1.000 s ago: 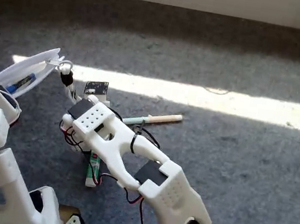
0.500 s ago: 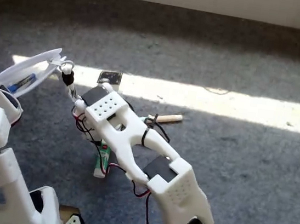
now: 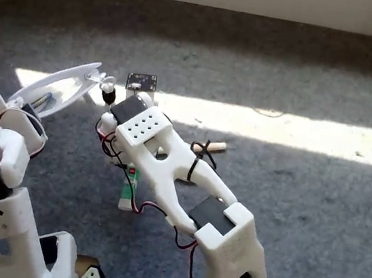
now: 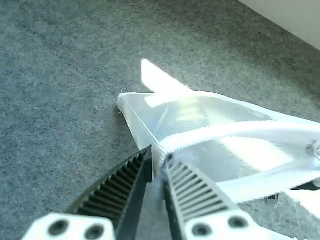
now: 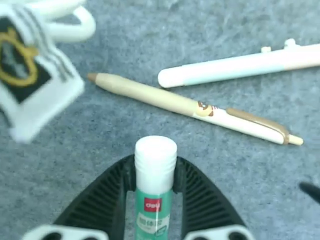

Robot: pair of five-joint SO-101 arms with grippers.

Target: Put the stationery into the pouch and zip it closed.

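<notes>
**Glue stick closes on the pouch as the pouch swings to meet it**

Over the last second the right arm has swung toward the pouch, taking the glue stick with it. In the high view the stick's lower end now hangs nearer the pouch than before. The right gripper has its jaws clamped snugly on the stick's white cap, so the stick is carried rather than pushed.

The pouch has shifted too, its zipper end drawn toward the right arm. The left gripper holds it, jaws pinched almost together on the pouch's edge.

A pastel pen and a beige pen lie on the grey carpet, farther from the pouch than the glue stick and untouched.

The glue stick looks set to go in next, with both pens and the zipping left to do. The pouch mouth seems to gape toward the stick, though the high view is too poor to be sure.
</notes>
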